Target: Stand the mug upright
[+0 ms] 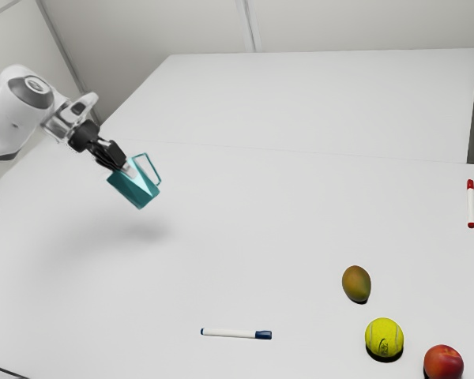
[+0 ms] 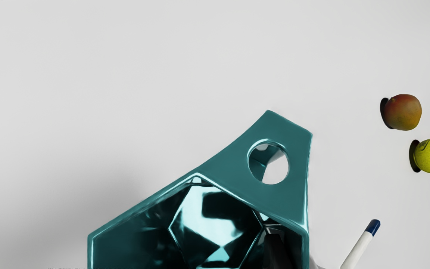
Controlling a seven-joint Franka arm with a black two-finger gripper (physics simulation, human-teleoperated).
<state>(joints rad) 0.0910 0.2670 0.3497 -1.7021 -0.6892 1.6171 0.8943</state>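
Note:
The teal mug (image 1: 134, 189) hangs above the table at the exterior view's left, tilted, its handle toward that view's right and its shadow lower down on the table. My gripper (image 1: 124, 166) reaches down to its rim from the upper left and is shut on the mug's wall. In the wrist view the mug (image 2: 278, 198) shows its open mouth, faceted inside and handle with a round hole. There, one dark finger of the gripper (image 2: 298, 257) is inside the mug, and the other is mostly hidden outside the wall.
On the white table (image 1: 245, 221) lie a blue-capped marker (image 1: 235, 334) near the front, a mango (image 1: 356, 283), a tennis ball (image 1: 384, 339) and a red fruit (image 1: 443, 363) at the exterior view's lower right. A red-capped marker (image 1: 471, 204) lies at its far right.

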